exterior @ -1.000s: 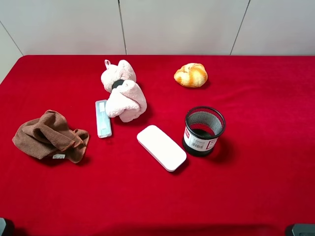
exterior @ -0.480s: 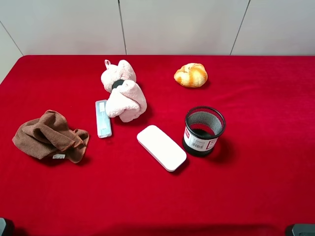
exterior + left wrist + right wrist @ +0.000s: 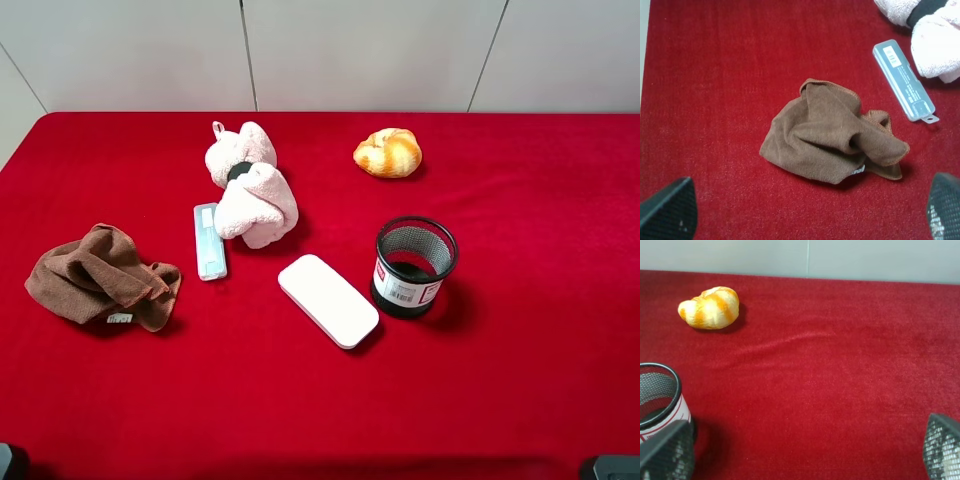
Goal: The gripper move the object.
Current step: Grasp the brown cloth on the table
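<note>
The left gripper (image 3: 806,209) hangs raised over the near left of the scene, jaws spread wide, and only its two dark mesh-textured fingertips (image 3: 669,210) are visible. The right gripper (image 3: 804,450) hangs raised at the near right, jaws equally wide. From the high camera, each arm shows only as a dark sliver at the near edge: left sliver (image 3: 8,462), right sliver (image 3: 610,466).

Desk (image 3: 520,400) layout ahead of left claw (image 3: 805,210) and right claw (image 3: 804,450).
Cloth (image 3: 832,137) ahead of left claw, slim case (image 3: 904,80) and plush (image 3: 940,45) beyond it; mesh cup (image 3: 657,390) ahead of right claw, bread roll (image 3: 710,307) behind it, flat box (image 3: 328,300) beside cup.
</note>
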Robot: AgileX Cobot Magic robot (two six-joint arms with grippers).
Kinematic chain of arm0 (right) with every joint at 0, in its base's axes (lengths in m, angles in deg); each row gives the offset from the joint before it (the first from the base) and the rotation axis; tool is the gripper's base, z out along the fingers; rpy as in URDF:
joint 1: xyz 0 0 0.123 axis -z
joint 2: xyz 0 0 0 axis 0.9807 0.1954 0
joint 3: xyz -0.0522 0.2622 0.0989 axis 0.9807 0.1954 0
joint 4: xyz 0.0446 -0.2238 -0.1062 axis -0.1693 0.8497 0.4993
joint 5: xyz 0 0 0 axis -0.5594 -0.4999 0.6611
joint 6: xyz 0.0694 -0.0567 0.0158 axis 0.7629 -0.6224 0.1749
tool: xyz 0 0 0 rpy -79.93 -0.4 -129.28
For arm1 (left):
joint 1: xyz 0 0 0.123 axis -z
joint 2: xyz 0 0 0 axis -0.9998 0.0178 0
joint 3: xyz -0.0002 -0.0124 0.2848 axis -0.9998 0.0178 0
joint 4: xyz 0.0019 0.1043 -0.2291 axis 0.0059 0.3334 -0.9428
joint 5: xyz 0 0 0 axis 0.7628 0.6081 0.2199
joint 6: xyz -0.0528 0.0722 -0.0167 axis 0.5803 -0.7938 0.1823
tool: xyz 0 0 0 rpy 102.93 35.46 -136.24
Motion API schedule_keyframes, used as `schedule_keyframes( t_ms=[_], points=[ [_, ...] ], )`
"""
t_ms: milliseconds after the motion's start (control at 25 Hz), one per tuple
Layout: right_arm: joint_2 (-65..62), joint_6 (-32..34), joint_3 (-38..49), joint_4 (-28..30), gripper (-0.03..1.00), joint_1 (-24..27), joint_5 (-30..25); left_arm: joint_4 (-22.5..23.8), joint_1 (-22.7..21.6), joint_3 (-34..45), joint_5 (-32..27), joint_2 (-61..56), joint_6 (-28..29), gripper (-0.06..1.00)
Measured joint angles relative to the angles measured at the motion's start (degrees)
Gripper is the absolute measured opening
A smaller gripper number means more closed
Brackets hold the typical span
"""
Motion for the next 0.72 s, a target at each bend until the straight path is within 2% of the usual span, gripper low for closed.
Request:
schedule_keyframes(
  t_ms=[200, 720],
  points=[
    [0.0, 0.1, 0.0, 0.0, 0.69, 0.0, 0.0, 0.0, 0.0, -6.5, -3.4, 11.3, 0.0, 0.9],
    [0.0, 0.1, 0.0, 0.0, 0.69, 0.0, 0.0, 0.0, -0.2, -16.8, -4.2, 36.1, 0.0, 0.89]
  ],
)
